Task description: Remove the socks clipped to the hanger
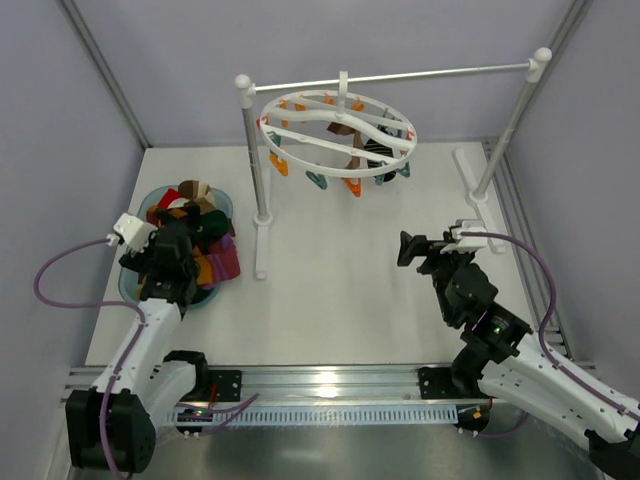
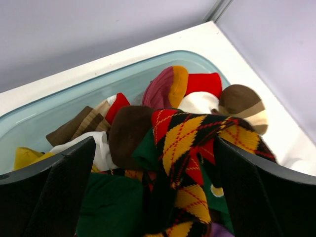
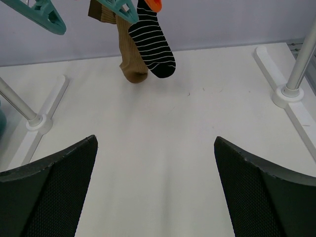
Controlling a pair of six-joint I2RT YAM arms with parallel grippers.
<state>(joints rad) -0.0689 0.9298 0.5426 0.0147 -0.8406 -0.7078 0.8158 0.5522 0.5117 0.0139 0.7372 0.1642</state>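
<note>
Worktop [image 1: 340, 300]: white and flat, closed in by pale grey panels on its far, left and right sides; both arms rise from its near edge.
Left jaws: spread wide and pinching nothing, one dark finger [image 2: 49, 192] at each side of the left wrist view; they hang over the bowl [image 1: 228, 205] by the worktop's left edge.
Between the left jaws: a red-and-yellow diamond sock [image 2: 192, 148] lies on top of the pile and seems to touch neither finger, so I judge it free.
Bowl contents: brown, maroon, green, red and cream socks heaped together; this looks like the place where removed socks are gathered.
Right jaws: spread wide and empty, over bare worktop toward the right edge, aimed at the far edge and so facing the socks that remain.
Remaining socks: a black-and-white striped sock [image 3: 153, 49] under an orange clip [image 3: 153, 5], and a tan ribbed sock [image 3: 129, 54] just beside it; both dangle toe-down, clear of the worktop.
Hanger [image 1: 338, 135]: white spoked ring, tilted, hooked on the metal bar [image 1: 400, 77] of a white-posted rack [image 1: 262, 200] near the far edge; at least one teal clip [image 3: 42, 15] hangs empty.
Progress: judged well along, with at least two socks left.
Next move: the right arm looks better placed to reach them.
</note>
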